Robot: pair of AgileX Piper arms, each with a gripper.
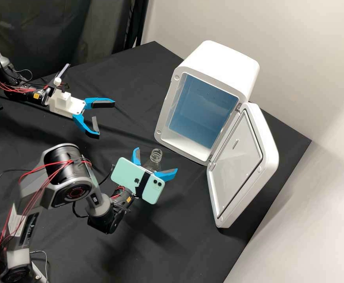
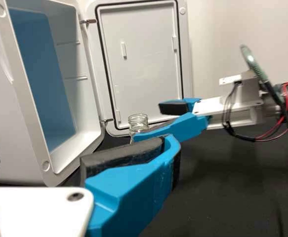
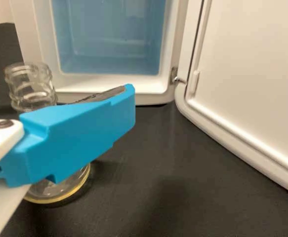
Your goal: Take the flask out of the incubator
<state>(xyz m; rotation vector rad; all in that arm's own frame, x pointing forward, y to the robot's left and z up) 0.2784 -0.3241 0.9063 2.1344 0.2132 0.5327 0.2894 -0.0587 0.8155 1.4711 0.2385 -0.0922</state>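
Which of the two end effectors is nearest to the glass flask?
The right end effector, beside the mint phone: the flask stands between its open fingers. The left end effector hangs apart.

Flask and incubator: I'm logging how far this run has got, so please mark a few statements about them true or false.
1. The flask stands inside the incubator. False: it stands upright on the bench in front of the incubator, between the fingers of the right end effector.
2. The incubator's door is swung open. True.
3. The left end effector is shut. False: its fingers are spread open with nothing between them, and it is well away from the flask.
4. The flask has no cap on its neck. True.
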